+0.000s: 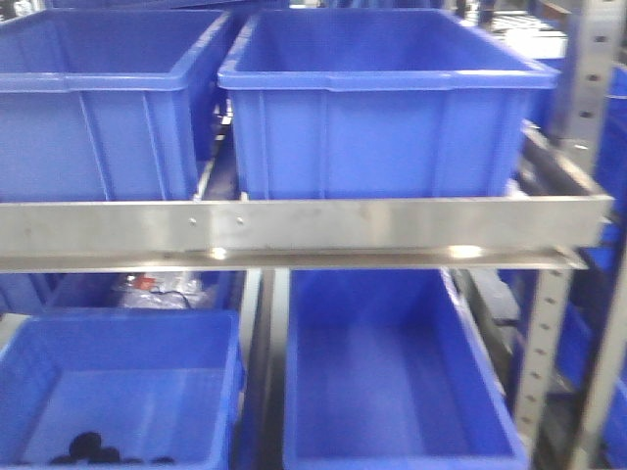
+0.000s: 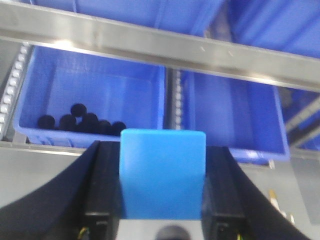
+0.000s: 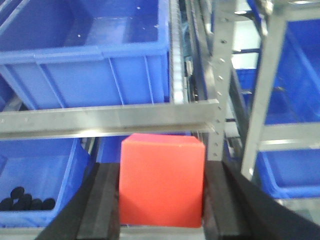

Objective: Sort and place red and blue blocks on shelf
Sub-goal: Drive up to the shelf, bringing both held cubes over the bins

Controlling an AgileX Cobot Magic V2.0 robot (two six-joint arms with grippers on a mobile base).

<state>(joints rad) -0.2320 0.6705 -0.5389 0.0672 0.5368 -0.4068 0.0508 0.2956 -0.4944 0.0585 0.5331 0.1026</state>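
The left tool [image 2: 162,150] pinches the blue block [image 2: 162,175]; the right tool [image 3: 161,167] pinches the red block [image 3: 161,182]. The shelf [image 3: 110,120] lies at 12 o'clock of both, its front rail running 9 to 3. Neither arm looks nearer.

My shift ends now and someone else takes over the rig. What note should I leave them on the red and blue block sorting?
Left gripper: shut on the blue block.
Right gripper: shut on the red block.
Both blocks are held in front of the shelf, which carries blue bins; the lower left bin holds black round parts.
Done: both blocks picked up.
To do: place each on the shelf.
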